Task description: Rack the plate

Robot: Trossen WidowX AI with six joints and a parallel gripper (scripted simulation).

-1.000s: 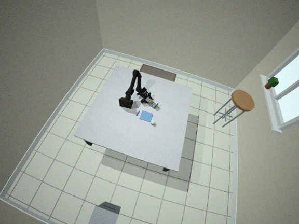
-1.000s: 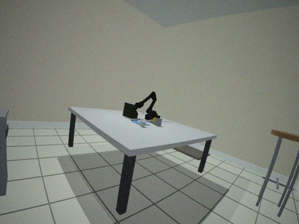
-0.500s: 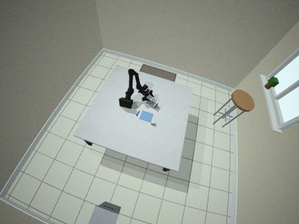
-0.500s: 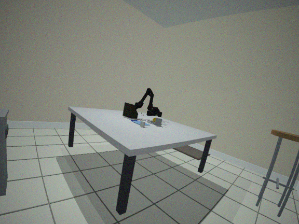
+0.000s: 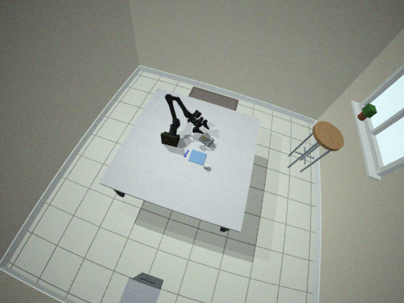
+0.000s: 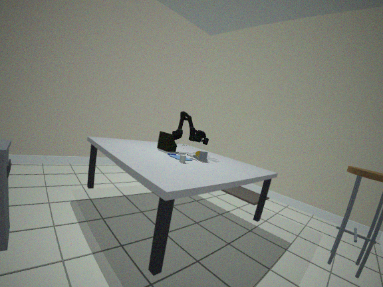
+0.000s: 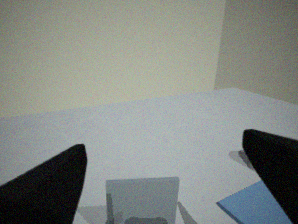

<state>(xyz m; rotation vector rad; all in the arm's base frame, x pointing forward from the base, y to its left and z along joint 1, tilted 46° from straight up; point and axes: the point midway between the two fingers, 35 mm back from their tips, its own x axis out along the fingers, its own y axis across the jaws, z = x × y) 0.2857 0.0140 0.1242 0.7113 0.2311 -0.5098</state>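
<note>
The small yellow plate (image 5: 203, 137) (image 6: 197, 153) is in the grey dish rack (image 5: 211, 143) (image 6: 203, 155) (image 7: 142, 192). It looks upright beside the rack's tall end panel; its exact slot and tilt are too small to tell. The wrist view shows that end panel at the bottom but not the plate. My gripper (image 5: 205, 129) (image 6: 206, 141) (image 7: 165, 145) is open, with nothing between its fingers. It hangs above the rack, apart from the plate.
A flat blue mat (image 5: 197, 157) (image 6: 178, 157) (image 7: 250, 205) lies near the rack, with a blue stick-like object (image 5: 186, 153) (image 6: 171, 154) beside it. A small light grey cup-like object (image 5: 207, 167) (image 6: 183, 159) stands by the mat's other side.
</note>
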